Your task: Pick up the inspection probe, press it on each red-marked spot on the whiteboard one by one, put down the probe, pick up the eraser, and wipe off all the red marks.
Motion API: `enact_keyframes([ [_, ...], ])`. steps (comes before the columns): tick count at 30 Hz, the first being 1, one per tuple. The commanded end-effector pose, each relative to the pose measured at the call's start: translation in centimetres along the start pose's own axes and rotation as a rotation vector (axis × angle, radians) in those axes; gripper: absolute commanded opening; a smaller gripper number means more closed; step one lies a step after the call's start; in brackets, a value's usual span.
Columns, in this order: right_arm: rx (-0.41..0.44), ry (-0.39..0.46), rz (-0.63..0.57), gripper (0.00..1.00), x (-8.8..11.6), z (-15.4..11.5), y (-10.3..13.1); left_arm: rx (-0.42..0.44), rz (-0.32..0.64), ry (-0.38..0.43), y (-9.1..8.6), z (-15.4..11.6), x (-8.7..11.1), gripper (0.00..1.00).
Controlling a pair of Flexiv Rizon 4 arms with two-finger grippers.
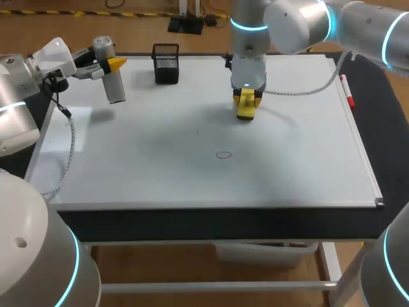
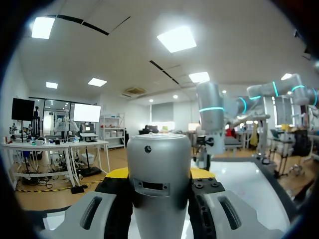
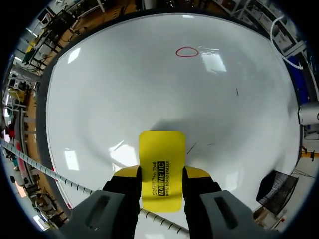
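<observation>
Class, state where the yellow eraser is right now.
In the head view, the yellow eraser is gripped in the right gripper, over the far middle of the whiteboard, right of the black mesh basket and beyond the red circle.

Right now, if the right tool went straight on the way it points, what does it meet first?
The whiteboard: the right tool, shut on the yellow eraser, points down at bare board, so the eraser lands first, likely short of the red circle. Gap unclear.

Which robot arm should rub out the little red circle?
Right. The right gripper holds the yellow eraser over the whiteboard, with the red circle just ahead. The left gripper holds the probe, away near the board's far left corner.
</observation>
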State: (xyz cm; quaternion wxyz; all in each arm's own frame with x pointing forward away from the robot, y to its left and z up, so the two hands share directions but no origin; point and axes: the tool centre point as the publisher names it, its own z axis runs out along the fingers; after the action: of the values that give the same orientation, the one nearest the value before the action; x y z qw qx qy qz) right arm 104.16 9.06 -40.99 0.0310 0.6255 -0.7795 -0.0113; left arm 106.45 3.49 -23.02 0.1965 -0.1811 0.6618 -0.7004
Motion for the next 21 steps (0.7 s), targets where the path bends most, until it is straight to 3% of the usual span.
enact_keyframes([
  [1,0.016,-0.007,0.013,0.00,1.9,-1.7,-0.1,0.001,0.002,-0.004,-0.1,0.1,0.1,0.00],
  [21,0.052,-0.009,0.167,0.00,11.1,-3.9,-2.9,0.001,0.002,-0.004,-0.1,0.1,0.1,0.00],
])
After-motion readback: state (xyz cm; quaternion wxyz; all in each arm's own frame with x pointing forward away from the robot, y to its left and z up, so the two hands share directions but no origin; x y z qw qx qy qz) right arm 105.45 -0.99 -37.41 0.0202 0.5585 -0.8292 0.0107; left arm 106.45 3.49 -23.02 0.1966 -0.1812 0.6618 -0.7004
